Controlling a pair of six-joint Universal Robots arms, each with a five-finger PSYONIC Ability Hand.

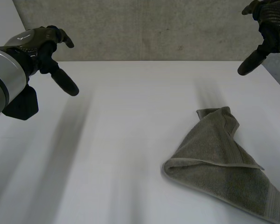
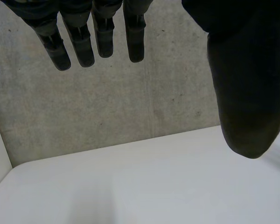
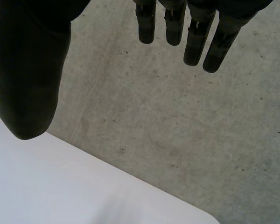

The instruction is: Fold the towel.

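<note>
The left arm (image 1: 4, 77), a grey-cased cylinder, reaches in over the bench's (image 1: 130, 140) left side. The left robot hand (image 1: 39, 44) hangs above the surface, well away from the towel. In its wrist view the fingers (image 2: 81, 44) are straight and side by side, the thumb is set wide apart from them, and nothing is held.

The bench is smooth, matt white. Behind it stands a rough, speckled grey concrete wall (image 1: 144, 28).

The towel (image 1: 219, 158) lies on the bench's near right part. It is olive-grey terry, crumpled into a loose wedge with a hemmed edge folded across it.

The right robot hand (image 1: 273, 28) is raised over the far right, clear of the towel. Its fingers (image 3: 196, 42) are extended, its thumb is spread aside, and it grips nothing.
</note>
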